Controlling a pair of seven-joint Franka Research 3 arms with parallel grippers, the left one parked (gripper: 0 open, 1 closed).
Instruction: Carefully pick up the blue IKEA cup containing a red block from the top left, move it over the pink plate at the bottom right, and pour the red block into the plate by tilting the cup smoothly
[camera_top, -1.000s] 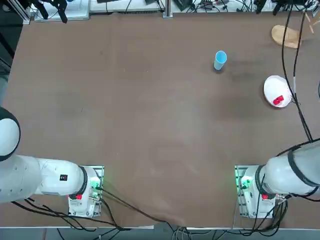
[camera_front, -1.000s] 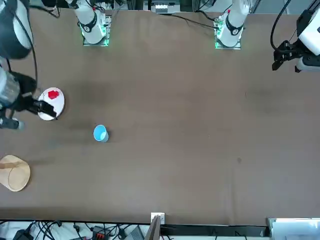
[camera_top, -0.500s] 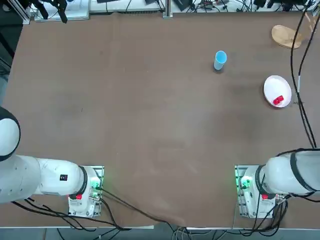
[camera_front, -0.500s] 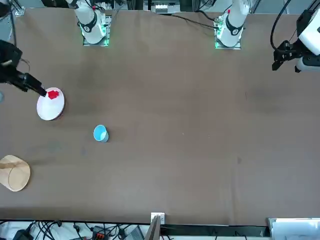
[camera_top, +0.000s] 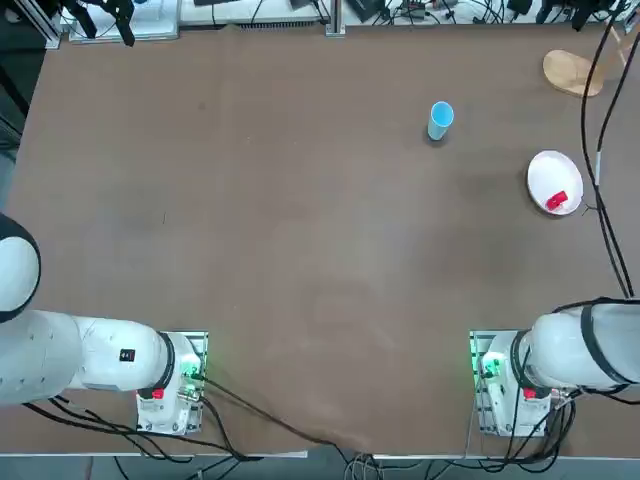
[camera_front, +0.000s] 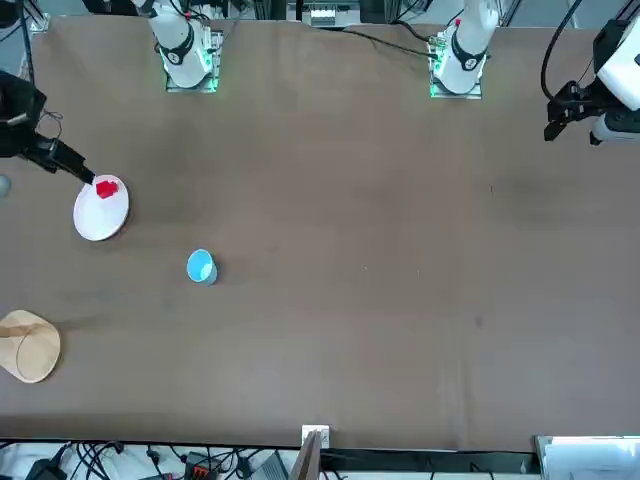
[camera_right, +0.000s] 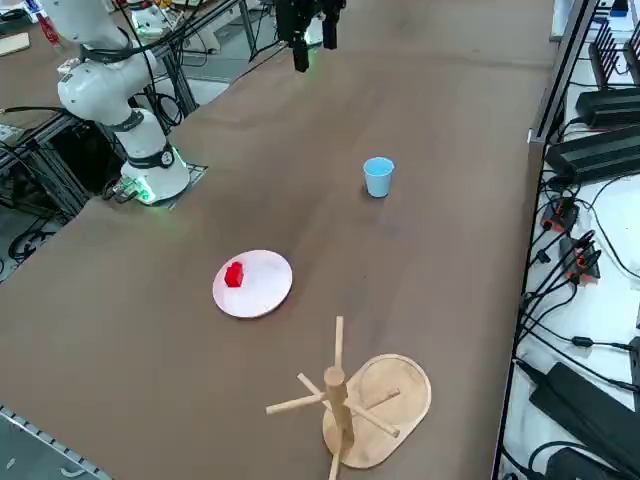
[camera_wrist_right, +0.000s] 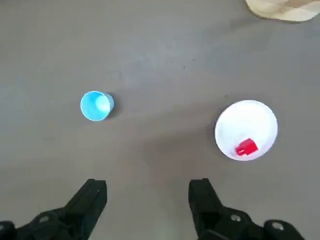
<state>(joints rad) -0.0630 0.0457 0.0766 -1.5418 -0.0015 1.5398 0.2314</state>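
Top view: blue IKEA cup (camera_top: 440, 119) upright on the table (camera_top: 280, 230), well apart from the pink plate (camera_top: 553, 178), which lies nearer the arm bases and further toward the right edge than the cup. Red block (camera_top: 557, 200) sits on the plate, not in the cup. Tan wooden stand (camera_top: 572, 72) beyond the plate, by the far right corner. Right gripper not seen here.

Front view: cup interior (camera_front: 201, 267) shows plain blue, nothing red inside; judged empty. Block (camera_front: 106, 188) rests on the plate's (camera_front: 100, 215) side away from the cup. Right gripper (camera_front: 60, 160) is a dark shape over the table edge just beside the plate, apart from the cup.

Right side view: cup (camera_right: 378, 177) stands rim up, tapered. Plate (camera_right: 258, 288) lies between the cup and the stand (camera_right: 372, 396); block (camera_right: 234, 274) near the plate's rim on the side away from the cup.

Right wrist view: right gripper (camera_wrist_right: 146, 205) fingers (camera_wrist_right: 90, 200) spread wide, holding nothing, hanging high above bare table. Cup (camera_wrist_right: 96, 105) and plate (camera_wrist_right: 250, 117) both well clear of the fingers; block (camera_wrist_right: 246, 147) on the plate.

Handling, judged: cup is thin light plastic, stiff enough but smooth and easily tipped; take it across the wall below the rim, gentle squeeze. The pour looks already done.
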